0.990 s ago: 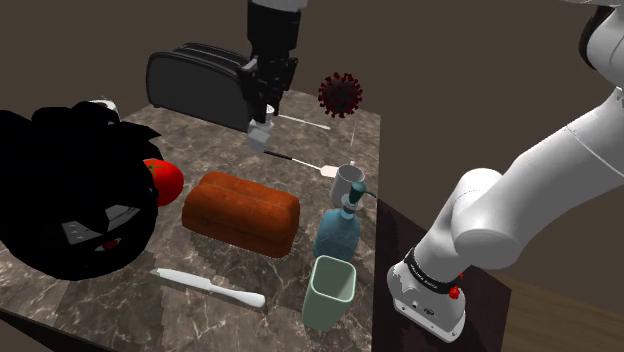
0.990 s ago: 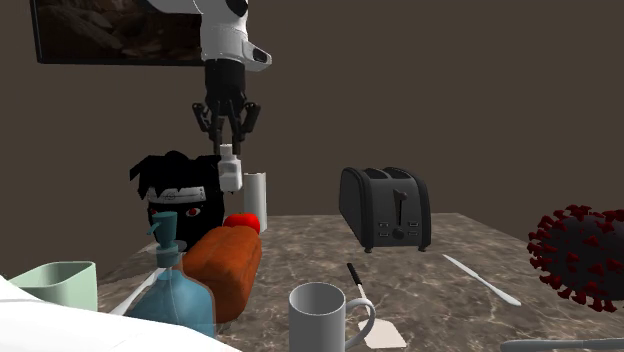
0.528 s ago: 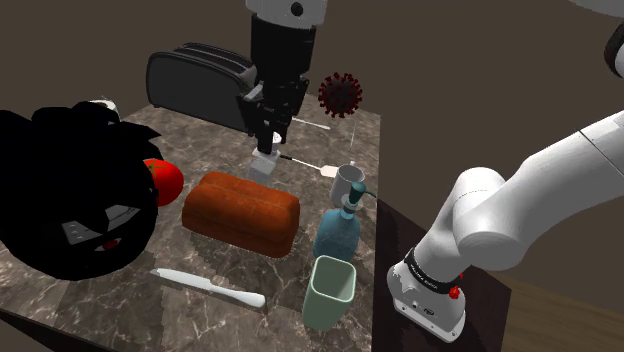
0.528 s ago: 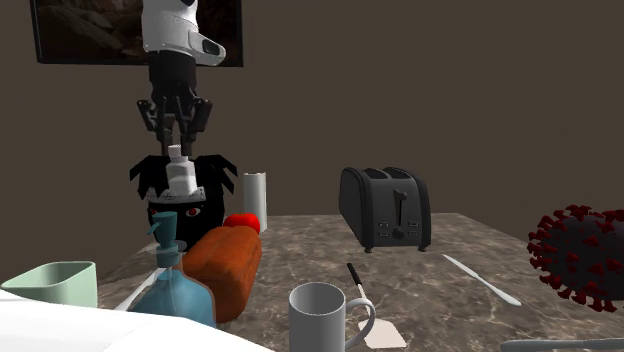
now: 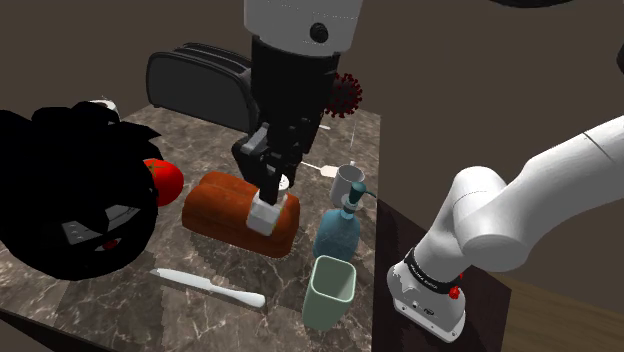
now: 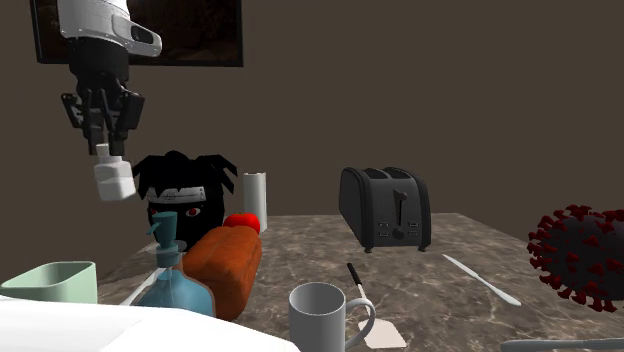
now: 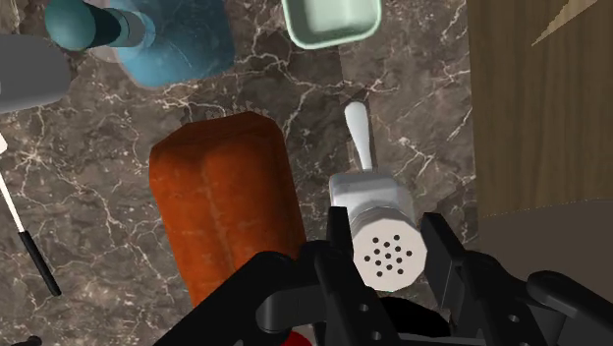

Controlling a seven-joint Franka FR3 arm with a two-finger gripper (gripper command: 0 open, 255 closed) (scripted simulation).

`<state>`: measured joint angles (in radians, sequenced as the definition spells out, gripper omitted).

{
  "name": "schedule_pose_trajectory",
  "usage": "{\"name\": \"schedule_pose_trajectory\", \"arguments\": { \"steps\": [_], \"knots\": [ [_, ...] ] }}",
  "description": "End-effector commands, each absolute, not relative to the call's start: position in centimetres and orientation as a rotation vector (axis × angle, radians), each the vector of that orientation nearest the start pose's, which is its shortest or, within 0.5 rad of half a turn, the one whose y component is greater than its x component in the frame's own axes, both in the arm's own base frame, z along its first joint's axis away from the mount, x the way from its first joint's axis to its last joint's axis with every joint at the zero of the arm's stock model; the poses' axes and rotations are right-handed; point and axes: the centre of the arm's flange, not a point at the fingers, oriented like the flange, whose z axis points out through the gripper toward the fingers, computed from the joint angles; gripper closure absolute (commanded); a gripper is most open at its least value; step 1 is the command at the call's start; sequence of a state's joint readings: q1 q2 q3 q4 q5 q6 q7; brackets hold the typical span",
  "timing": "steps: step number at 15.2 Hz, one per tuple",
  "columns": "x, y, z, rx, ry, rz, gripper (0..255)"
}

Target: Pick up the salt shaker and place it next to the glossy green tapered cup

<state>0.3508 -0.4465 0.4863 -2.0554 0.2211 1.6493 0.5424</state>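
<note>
The jaws are clamped on the white salt shaker [image 5: 265, 212], holding it in the air over the marble worktop [image 5: 120, 300] near the brown loaf [image 5: 220, 205]. In the shoulder view the green cup [image 5: 331, 292] stands at five o'clock from it, just beside the blue bottle [image 5: 337, 235].

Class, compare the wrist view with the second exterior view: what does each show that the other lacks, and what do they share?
Wrist view, not the other: the holed top of the salt shaker and wooden floor. Second exterior view, not the wrist: toaster, spiky red ball, black plush. Both: the pincer clasping the shaker, the brown loaf, blue bottle, green cup.
</note>
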Motion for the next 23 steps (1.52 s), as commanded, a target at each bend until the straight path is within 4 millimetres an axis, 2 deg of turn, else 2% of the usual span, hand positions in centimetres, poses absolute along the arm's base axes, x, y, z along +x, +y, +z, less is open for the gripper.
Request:
{"name": "schedule_pose_trajectory", "arguments": {
  "steps": [1, 7, 23],
  "knots": [
    [22.4, 37.6, 59.0, -3.109, -0.365, 0.021, 255],
    [15.8, 42.4, 59.1, -3.109, -0.365, 0.021, 255],
    [15.8, 42.4, 50.6, -3.109, -0.365, 0.021, 255]
  ]
}}
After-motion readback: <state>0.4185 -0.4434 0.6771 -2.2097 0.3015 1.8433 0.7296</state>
